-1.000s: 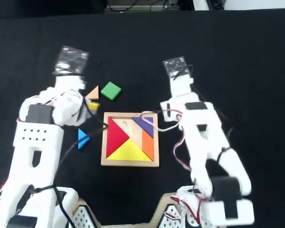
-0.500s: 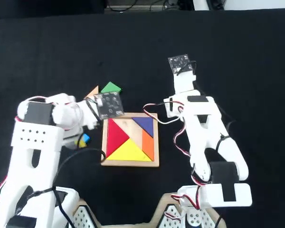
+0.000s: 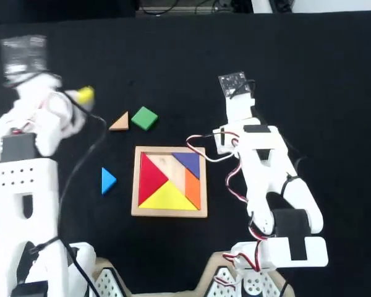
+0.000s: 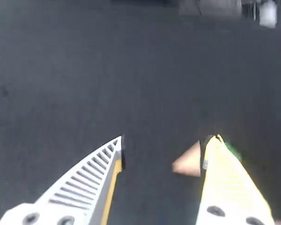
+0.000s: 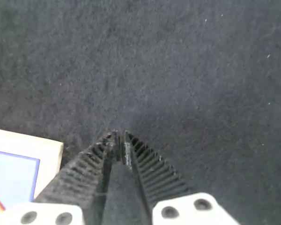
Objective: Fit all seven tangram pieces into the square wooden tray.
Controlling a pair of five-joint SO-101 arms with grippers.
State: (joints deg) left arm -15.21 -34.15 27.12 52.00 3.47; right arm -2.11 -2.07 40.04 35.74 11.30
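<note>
Left wrist view: the left fingers (image 4: 89, 178) stand spread wide with nothing between them, only black surface (image 4: 84, 70) and the tan triangle showing in the gap. Just past one fingertip lies a sliver of the green square (image 4: 232, 150).

In the right wrist view the right fingers (image 5: 79, 173) are pressed together, tips meeting, gripping nothing. They sit over the surface just beside a corner of the wooden tray (image 5: 33, 140), where the dark blue triangle (image 5: 9, 171) shows inside the rim.

From the high view, the tray lies flat between the two arms. It holds a red triangle (image 3: 151, 176), a yellow triangle (image 3: 168, 198), an orange parallelogram (image 3: 193, 185) and the dark blue triangle, and a patch of bare wood (image 3: 167, 162) shows at its far side.

Three pieces lie outside it. The blue triangle (image 3: 107, 180) is near the tray's left side but apart from it. The tan triangle and green square lie side by side beyond its far left corner.

The right arm's loose wires (image 3: 201, 148) loop over the tray's far right corner — the one thing crossing the rim. The left arm stands at the left edge, well apart from the loose pieces. Wide open surface stretches toward the far edge and to the right of the right arm.
</note>
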